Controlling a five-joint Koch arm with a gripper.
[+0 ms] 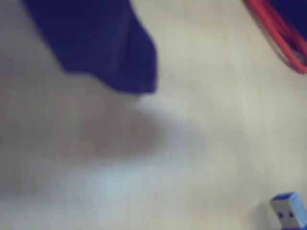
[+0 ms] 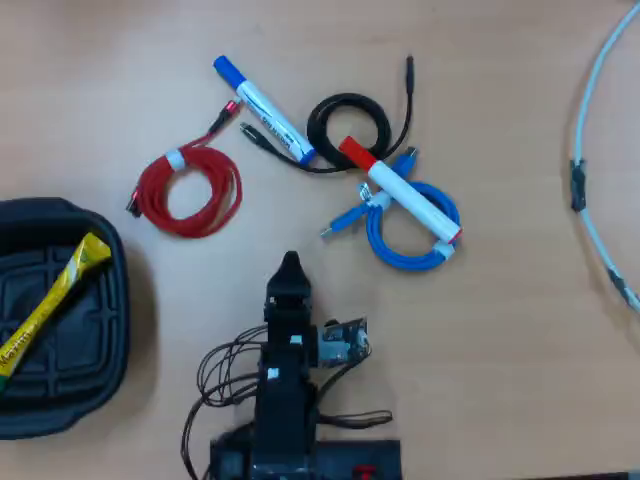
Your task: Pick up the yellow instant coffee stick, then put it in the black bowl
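Note:
The yellow instant coffee stick (image 2: pixel 52 300) lies slanted inside the black bowl (image 2: pixel 110 330) at the left edge of the overhead view, its upper end near the bowl's top right rim. My gripper (image 2: pixel 290 264) is at the lower middle of the table, well to the right of the bowl, pointing up the picture toward the cables. It shows one narrow closed tip with nothing in it. In the wrist view the gripper (image 1: pixel 144 88) is a blurred dark shape at the top left over bare table. Stick and bowl are out of the wrist view.
Above the gripper lie a coiled red cable (image 2: pixel 190 190), a blue-capped marker (image 2: pixel 262 108), a coiled black cable (image 2: pixel 348 125), a red-capped marker (image 2: pixel 400 190) and a coiled blue cable (image 2: pixel 410 228). A white cable (image 2: pixel 590 190) curves along the right edge. The wrist view shows a red cable (image 1: pixel 278 33) and a blue plug (image 1: pixel 290 211).

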